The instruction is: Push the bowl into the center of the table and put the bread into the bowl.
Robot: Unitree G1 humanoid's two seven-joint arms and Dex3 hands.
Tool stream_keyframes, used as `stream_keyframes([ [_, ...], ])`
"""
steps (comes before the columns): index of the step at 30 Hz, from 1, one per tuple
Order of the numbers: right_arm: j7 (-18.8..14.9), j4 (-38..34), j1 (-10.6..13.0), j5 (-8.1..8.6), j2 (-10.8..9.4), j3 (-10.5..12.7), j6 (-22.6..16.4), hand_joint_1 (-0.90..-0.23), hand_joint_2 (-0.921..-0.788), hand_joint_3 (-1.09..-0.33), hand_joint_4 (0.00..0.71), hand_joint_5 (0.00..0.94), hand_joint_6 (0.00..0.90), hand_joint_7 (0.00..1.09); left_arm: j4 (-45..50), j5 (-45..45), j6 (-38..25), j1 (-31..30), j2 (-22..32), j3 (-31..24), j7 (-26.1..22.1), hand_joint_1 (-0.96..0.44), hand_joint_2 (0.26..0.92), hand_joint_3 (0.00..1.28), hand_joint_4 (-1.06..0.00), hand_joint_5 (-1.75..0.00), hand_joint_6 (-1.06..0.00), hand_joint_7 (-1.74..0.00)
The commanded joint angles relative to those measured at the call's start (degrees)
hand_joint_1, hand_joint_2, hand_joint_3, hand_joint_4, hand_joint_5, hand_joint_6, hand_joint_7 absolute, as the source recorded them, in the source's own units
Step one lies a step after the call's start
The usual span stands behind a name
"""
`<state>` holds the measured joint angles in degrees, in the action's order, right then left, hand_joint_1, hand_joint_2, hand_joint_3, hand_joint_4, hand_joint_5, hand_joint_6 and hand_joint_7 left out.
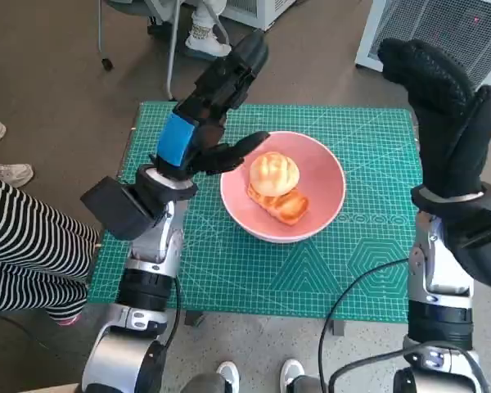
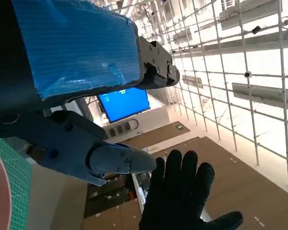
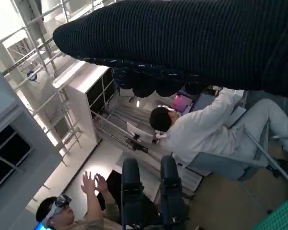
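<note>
Pretty much done here, by the look of it. Pink bowl (image 1: 283, 187) sitting near the middle of the green cutting mat (image 1: 368, 147) that covers the table, maybe a touch toward the left side but close enough. Two pieces of bread already inside: a round golden bun (image 1: 273, 173) and a flatter browned pastry (image 1: 282, 205) tucked just beside it, touching. So both halves of the task judged as finished: bowl pushed in, bread dropped in.

Left hand (image 1: 209, 123) lifted over the bowl's left rim, holding nothing, black fingers spread with one long one pointing away past the table and a shorter one angled toward the bun without touching it. Right hand (image 1: 446, 115) raised well off to the right, apart from the bowl, glove flat and upright, fingers pressed together, nothing in it. Same glove visible in the left wrist view (image 2: 182, 191), fingers up and only slightly parted there.

Nothing obvious left except pulling both arms back to rest.
</note>
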<state>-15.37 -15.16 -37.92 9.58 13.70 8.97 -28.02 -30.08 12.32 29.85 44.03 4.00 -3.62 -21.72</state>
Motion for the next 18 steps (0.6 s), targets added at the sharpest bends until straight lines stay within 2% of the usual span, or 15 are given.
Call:
stream_keyframes([
  [1,0.58,-0.56,0.59,-0.96,0.34,-0.09,0.43,-0.73,-0.921,-0.738,0.168,0.005,0.001,0.57,0.83,1.55,-0.21,0.11,-0.38,-0.68,-0.9,-0.57,0.921,0.33,-0.15,0.0,-0.25,0.0],
  [6,0.9,-0.86,0.32,-1.56,0.26,-0.13,0.42,-0.728,-0.921,-0.745,0.169,0.005,0.0,0.57,0.5,1.55,0.24,0.4,-0.47,-0.89,-1.26,-0.56,0.921,0.33,-0.15,0.0,-0.25,0.0],
  [18,1.17,-1.24,-0.05,-1.45,-0.01,-0.37,0.8,-0.723,-0.921,-0.752,0.169,0.004,0.0,0.57,1.59,1.33,0.53,0.21,-0.47,-1.25,-0.62,-0.56,0.921,0.33,-0.15,0.0,-0.25,0.0],
])
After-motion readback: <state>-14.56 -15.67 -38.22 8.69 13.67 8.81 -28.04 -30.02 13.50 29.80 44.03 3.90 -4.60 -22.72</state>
